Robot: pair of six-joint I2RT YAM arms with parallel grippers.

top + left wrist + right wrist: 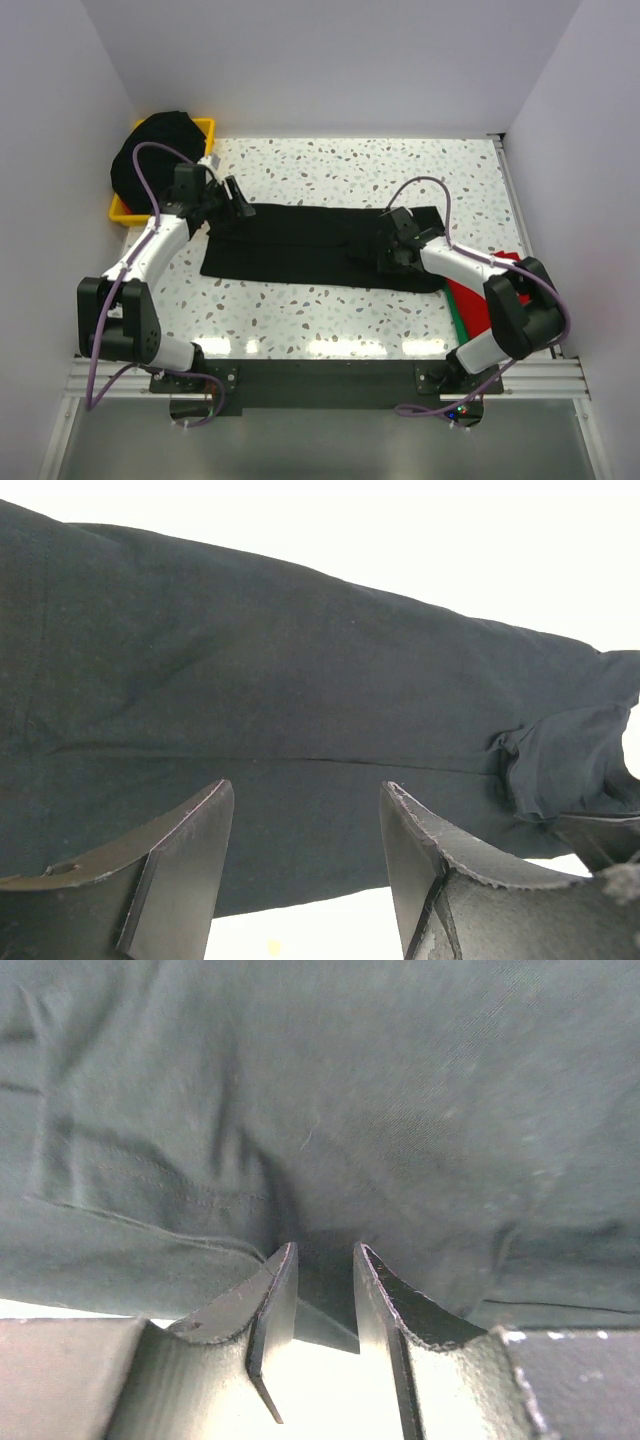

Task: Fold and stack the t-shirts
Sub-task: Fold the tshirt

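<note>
- the left gripper (307, 790) has its jaws wide apart, with nothing between them; the flat black cloth t-shirt (300, 680) spreads just ahead of these jaws and past both fingertips;
- the right gripper (324, 1250) has its jaws near together, with nothing gripped, just over a small fold of the same t-shirt; the rest of the cloth lies ahead of them;
- behind the left jaws, a heap of black cloth t-shirts (160, 150) sits in the yellow plastic bin (205, 124); behind the right jaws, under that arm, lies a red cloth t-shirt (470, 300)
</note>
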